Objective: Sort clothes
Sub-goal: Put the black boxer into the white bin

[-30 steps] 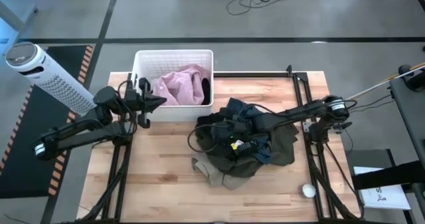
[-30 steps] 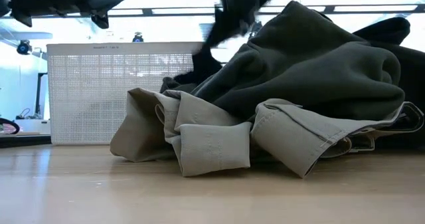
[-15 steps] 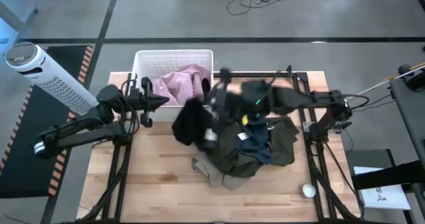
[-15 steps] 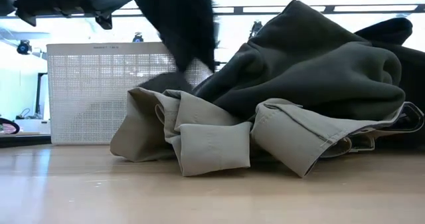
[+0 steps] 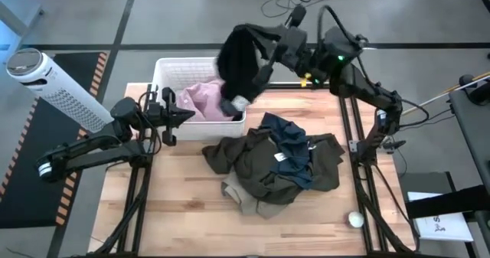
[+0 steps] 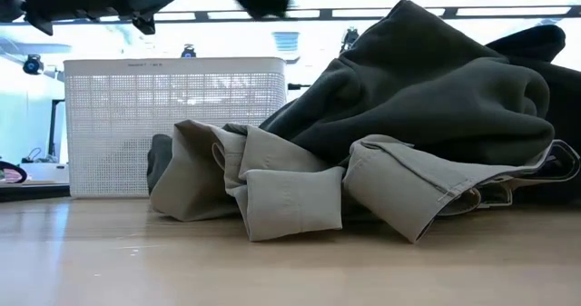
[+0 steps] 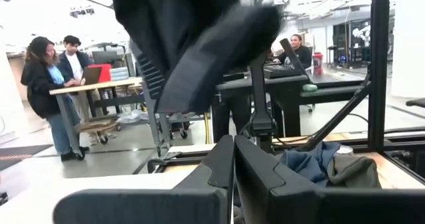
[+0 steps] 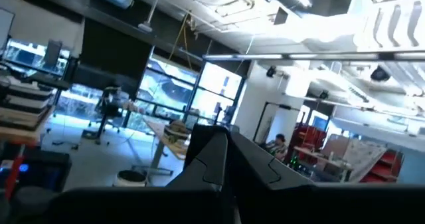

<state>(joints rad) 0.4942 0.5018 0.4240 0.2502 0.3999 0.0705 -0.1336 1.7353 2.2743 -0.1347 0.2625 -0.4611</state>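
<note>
Black fabric, a single garment (image 5: 239, 59), hung limp from the right gripper (image 5: 269, 45), raised above the basket (image 5: 162, 68) at the desk's far left corner; the jaws were closed on its upper edge. It draped in loose folds with a pale patch at its lower end, which suggested a light, soft and wholly unstiff item that would sag and swing from any single hold. A pinch on a bunched fold or hem seemed the surest grip, as flat cloth would likely slip.

A pink garment (image 5: 204, 101) lay inside the basket. The remaining clothes formed a heap (image 5: 276, 166) at the middle of the desk: navy on top, olive beneath it, and beige (image 6: 281, 192) at the near edge. These looked thicker and heavier, with cuffs and seams that offered firmer places to take hold, and being tangled they might drag one another.

The left gripper (image 5: 182, 117) waited just beside the basket's near wall, its jaws together and holding nothing.

A small white label (image 5: 281, 158) showed on the heap, but no writing on it could be read. A white cup or roll stood near the desk's near right corner.
</note>
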